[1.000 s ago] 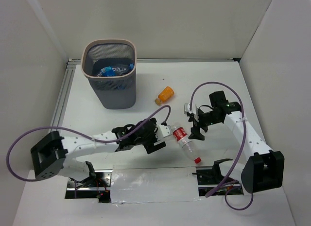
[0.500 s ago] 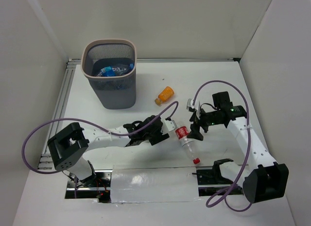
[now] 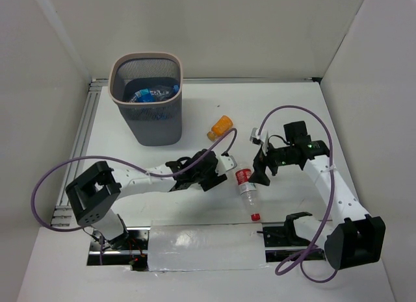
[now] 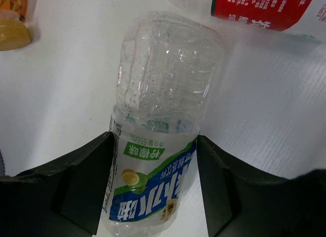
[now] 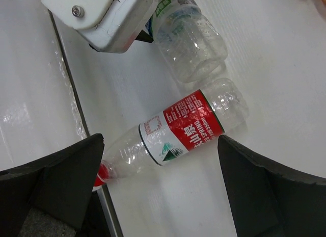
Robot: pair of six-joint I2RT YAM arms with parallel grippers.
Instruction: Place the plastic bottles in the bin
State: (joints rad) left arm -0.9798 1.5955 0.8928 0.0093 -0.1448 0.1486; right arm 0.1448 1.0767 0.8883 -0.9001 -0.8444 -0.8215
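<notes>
A clear bottle with a blue and green label [image 4: 163, 94] lies on the white table, and my left gripper [image 4: 154, 191] is shut on its labelled middle, both fingers against its sides. In the top view that gripper [image 3: 214, 174] is at mid-table. Beside it lies a red-labelled bottle [image 5: 183, 127] with a red cap, under my open right gripper [image 5: 159, 140], whose fingers are apart from it. A short orange bottle [image 3: 221, 126] lies farther back. The grey mesh bin [image 3: 179, 68] stands at the back left with bottles [image 3: 146, 94] inside.
A silver taped strip [image 3: 201, 243] and the arm bases run along the near edge. White walls enclose the table on the left, back and right. A metal rail [image 3: 81, 139] lines the left side.
My left gripper slid toward the centre and closed round the blue-labelled bottle. The red-labelled bottle swung so its cap points at the near edge. My right gripper shifted slightly.
</notes>
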